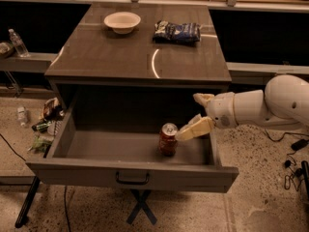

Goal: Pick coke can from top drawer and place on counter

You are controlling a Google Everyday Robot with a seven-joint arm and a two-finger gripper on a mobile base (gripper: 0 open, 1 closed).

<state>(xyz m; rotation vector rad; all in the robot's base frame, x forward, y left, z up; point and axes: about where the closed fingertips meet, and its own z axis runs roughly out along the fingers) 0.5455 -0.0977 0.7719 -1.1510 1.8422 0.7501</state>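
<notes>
The coke can (168,139) stands upright inside the open top drawer (130,177), right of its middle. My gripper (189,116) reaches in from the right, above the drawer's right side. It is open and empty. Its lower finger (194,129) points at the can's top right and ends right beside it; I cannot tell if it touches. Its upper finger (203,98) sits near the counter's front edge. The counter (120,62) lies above the drawer.
A white bowl (122,21) and a dark snack bag (176,32) lie at the back of the counter. A clear water bottle (18,43) stands on the left side ledge. Litter (46,124) lies on the floor left of the drawer.
</notes>
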